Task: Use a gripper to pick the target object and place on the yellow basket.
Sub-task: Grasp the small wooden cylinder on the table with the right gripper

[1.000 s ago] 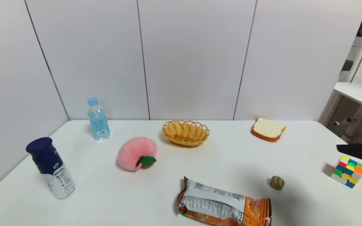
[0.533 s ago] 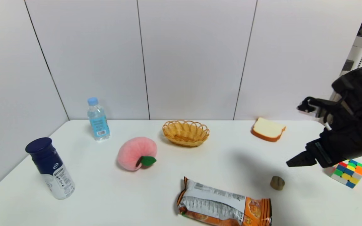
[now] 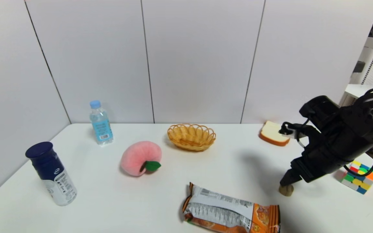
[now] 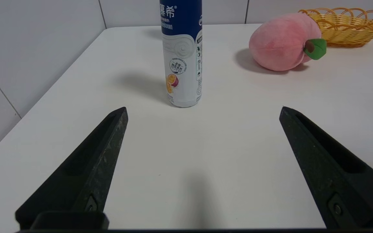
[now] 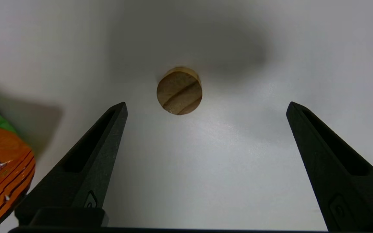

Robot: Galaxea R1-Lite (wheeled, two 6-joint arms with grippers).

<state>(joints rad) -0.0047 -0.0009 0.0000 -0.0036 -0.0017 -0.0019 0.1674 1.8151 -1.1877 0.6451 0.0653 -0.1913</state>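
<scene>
The right gripper hangs just above the walnut-like target object, which sits on the white counter at the near right, between the snack bag and the colour cube. From the head view the black arm covers the top of the lump and hides the jaws. The right wrist view fills that gap: the jaws are spread wide, the grooved brown lump lies on the counter beyond the fingertips, apart from both. Only the orange corner of the bag and a sliver of the cube at the edge show there.

The yellow basket stands well apart at the far middle, with the plush peach to its left and a bread slice to its right, partly covered by the arm.

The left gripper shows only in its own wrist view, jaws spread, well above the counter at the near left, facing the navy-capped bottle, whose top is cut off. A water bottle stands at the far left.
</scene>
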